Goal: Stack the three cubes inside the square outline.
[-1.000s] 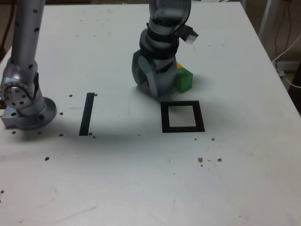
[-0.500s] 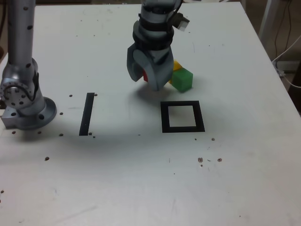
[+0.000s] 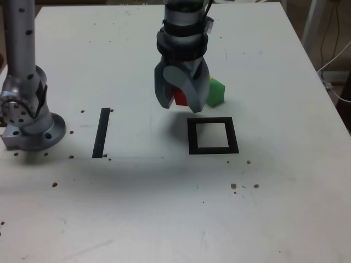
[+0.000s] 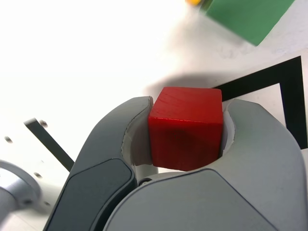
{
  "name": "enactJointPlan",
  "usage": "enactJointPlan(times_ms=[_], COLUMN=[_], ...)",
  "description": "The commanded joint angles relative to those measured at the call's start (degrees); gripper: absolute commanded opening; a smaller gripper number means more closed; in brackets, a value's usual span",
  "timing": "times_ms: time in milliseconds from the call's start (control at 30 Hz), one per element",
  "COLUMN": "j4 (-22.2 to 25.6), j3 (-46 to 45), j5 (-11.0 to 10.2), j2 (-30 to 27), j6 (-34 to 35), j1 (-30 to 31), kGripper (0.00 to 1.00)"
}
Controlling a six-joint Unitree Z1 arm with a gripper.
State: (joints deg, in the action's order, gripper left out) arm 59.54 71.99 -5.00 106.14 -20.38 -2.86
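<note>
My gripper (image 3: 181, 104) hangs above the table, shut on the red cube (image 3: 180, 97), which fills the space between the grey jaws in the wrist view (image 4: 186, 127). The green cube (image 3: 215, 92) rests on the table just behind and to the exterior view's right of the gripper, and shows large in the wrist view (image 4: 246, 17). Only a sliver of the yellow cube (image 3: 211, 78) peeks out behind the green one, with its corner (image 4: 194, 2) at the wrist frame's edge. The square outline (image 3: 213, 136) of black tape lies in front of the gripper, slightly to the right, with one corner (image 4: 289, 90) visible from the wrist.
A straight black tape strip (image 3: 101, 132) lies to the exterior view's left of the square. The arm's grey base (image 3: 30, 118) stands at the table's left edge. Small dark specks dot the white table (image 3: 164, 208).
The gripper rose from the table with the red cube in its jaws and shifted slightly forward and to the exterior view's right, toward the square outline. The green and yellow cubes stayed put.
</note>
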Motion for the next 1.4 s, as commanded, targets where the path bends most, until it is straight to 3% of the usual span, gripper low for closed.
enactJointPlan(times_ms=[0, 233, 600, 1367], j4=[0.5, 2.1, 6.2, 8.1], j3=[0.5, 3.5, 10.3, 14.6], j5=[0.1, 0.2, 2.3, 5.4], j2=[-0.5, 0.1, 6.4, 13.8], j6=[4.1, 13.9, 20.4, 22.4], j1=[1.5, 6.1, 8.6, 9.5], kGripper=[0.34, 0.33, 0.33, 0.33])
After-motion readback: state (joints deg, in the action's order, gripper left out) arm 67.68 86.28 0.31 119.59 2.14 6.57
